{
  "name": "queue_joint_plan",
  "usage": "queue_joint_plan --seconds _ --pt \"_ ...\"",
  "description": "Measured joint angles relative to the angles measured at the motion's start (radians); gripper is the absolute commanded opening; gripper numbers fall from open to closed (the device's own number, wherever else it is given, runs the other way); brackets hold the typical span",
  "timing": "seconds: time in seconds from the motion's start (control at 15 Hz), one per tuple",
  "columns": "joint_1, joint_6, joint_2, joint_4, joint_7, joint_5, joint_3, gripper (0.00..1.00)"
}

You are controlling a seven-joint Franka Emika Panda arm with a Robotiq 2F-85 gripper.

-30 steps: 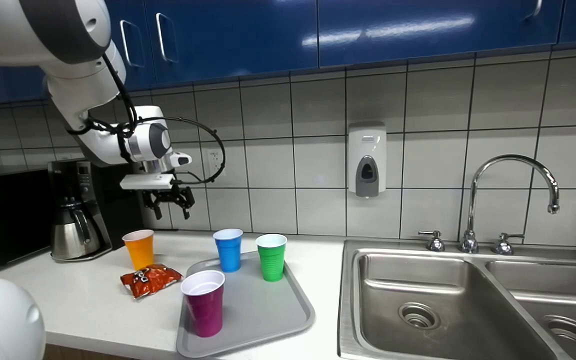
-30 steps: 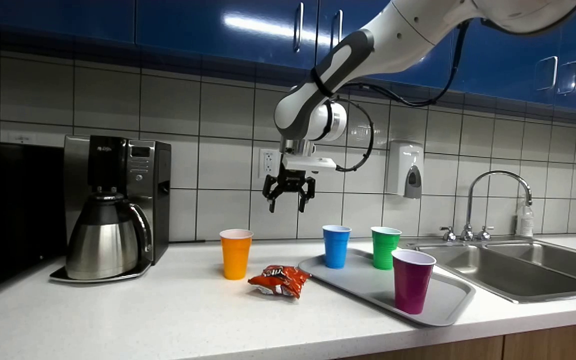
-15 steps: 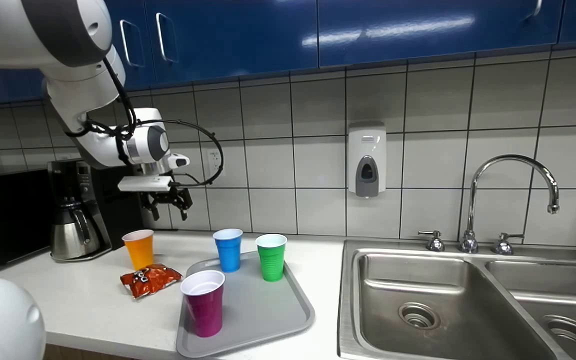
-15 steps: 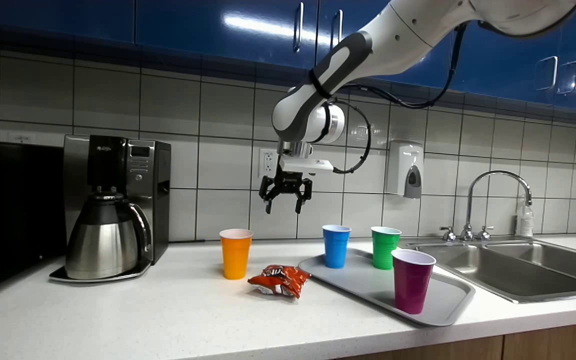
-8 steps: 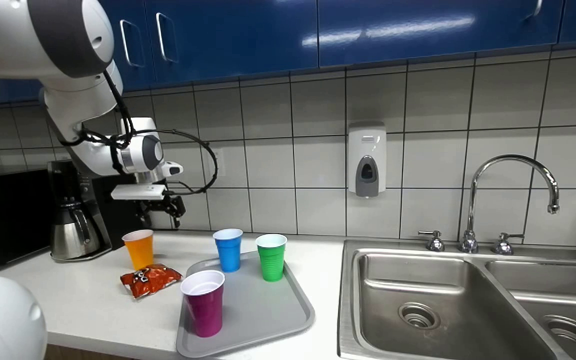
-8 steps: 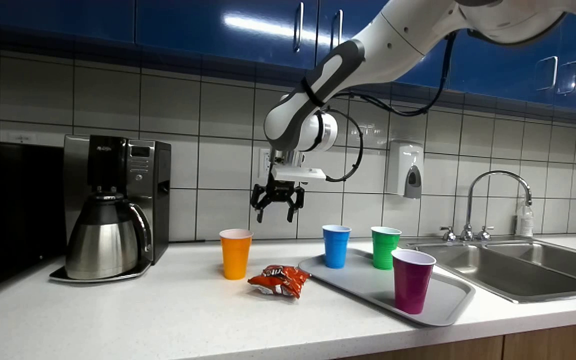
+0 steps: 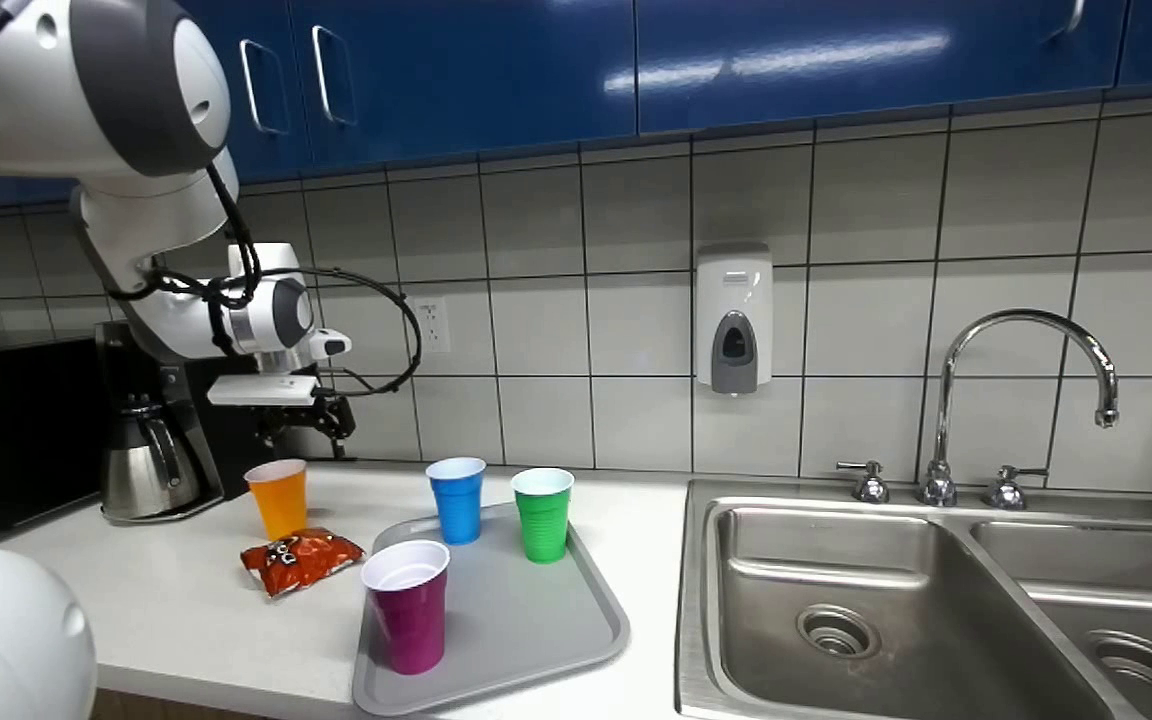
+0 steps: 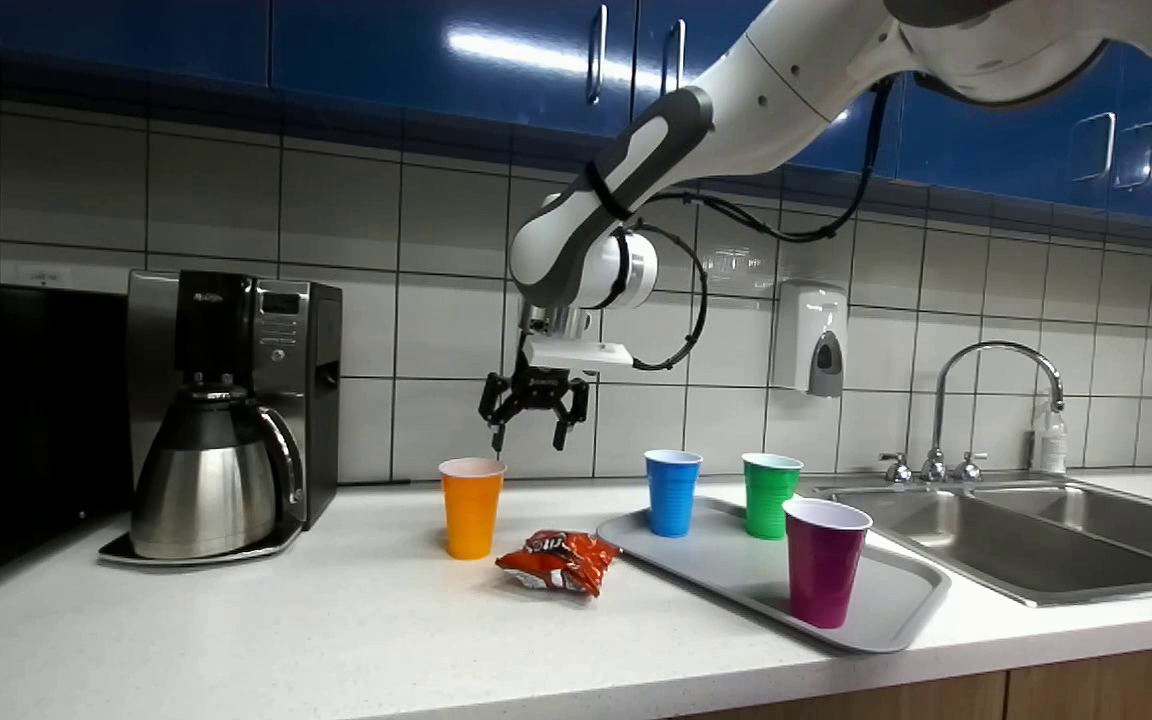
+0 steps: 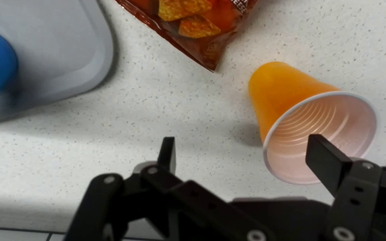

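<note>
One orange plastic cup (image 8: 471, 512), one blue plastic cup (image 8: 672, 498), one green plastic cup (image 8: 769, 500) and one magenta plastic cup (image 8: 824, 570): four cups in all. One bag of tortilla chips (image 7: 304, 561), one gray serving tray (image 7: 526, 620), one counter (image 8: 236, 650). One drip coffee maker (image 8: 286, 365) with one steel carafe (image 8: 206, 495), one black box-shaped appliance (image 8: 26, 420). One double-bowl sink (image 7: 701, 600): two basins (image 7: 836, 555), two drains (image 7: 838, 632), one gooseneck faucet (image 7: 944, 420), two lever handles (image 7: 872, 488). One wall-mounted soap dispenser (image 7: 733, 300), one pale bottle (image 8: 1051, 443). At least one electrical outlet (image 7: 434, 325). In an exterior view, four cabinet handles (image 8: 597, 60). One robot arm (image 8: 766, 100), one end effector (image 8: 529, 446), two fingers (image 9: 328, 164).
</note>
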Motion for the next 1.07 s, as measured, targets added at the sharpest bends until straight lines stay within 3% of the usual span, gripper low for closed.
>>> queue_joint_plan --seconds 1.07 --pt "0.042 0.002 0.172 0.155 0.0 0.0 -0.003 1.0"
